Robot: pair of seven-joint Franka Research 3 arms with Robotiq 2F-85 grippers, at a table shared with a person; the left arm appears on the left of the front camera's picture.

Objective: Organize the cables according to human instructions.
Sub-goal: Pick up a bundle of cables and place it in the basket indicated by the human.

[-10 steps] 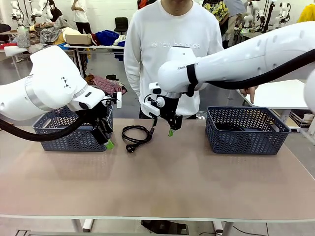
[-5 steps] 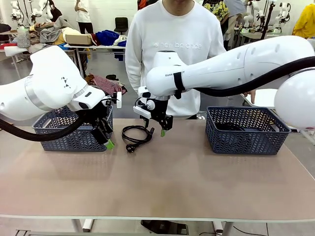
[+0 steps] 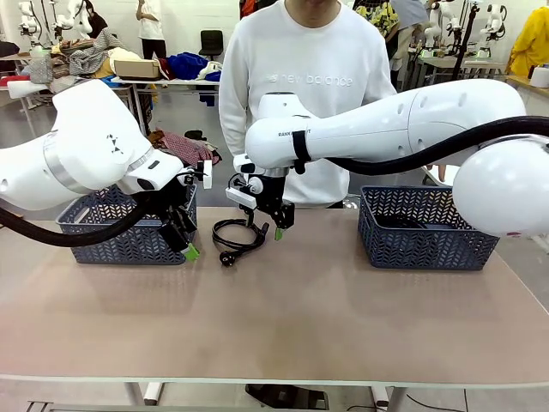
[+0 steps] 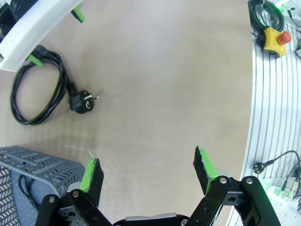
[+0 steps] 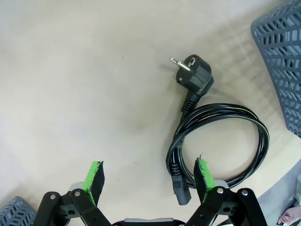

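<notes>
— Black power cable (image 3: 240, 234), the coiled one: why does it lie out on the bare worktop (image 3: 283, 318) and not in a basket?

— My guess is it waits to be sorted. It sits between the left basket (image 3: 129, 227) and the right basket (image 3: 425, 227), nearer the left one, with its round mains plug (image 5: 194, 71) flung out from the coil and the small connector (image 5: 181, 192) tucked at the coil's edge.

— And the right hand (image 3: 268, 225)?

— Hanging just above the cable's far side, fingers spread, gripping nothing. In its wrist view one green pad (image 5: 204, 173) sits over the coil's strands and the other over bare worktop, so I judge it is lined up to pinch the bundled cords rather than the plug.

— Left hand (image 3: 184, 245)?

— Released too, empty, parked by the near corner of the left basket, clear of the cable. Probably kept aside so the arms don't cross.

— Anything already sorted?

— Dark cord shows inside the right basket, and a bit in the left basket (image 4: 28, 179) too.
</notes>
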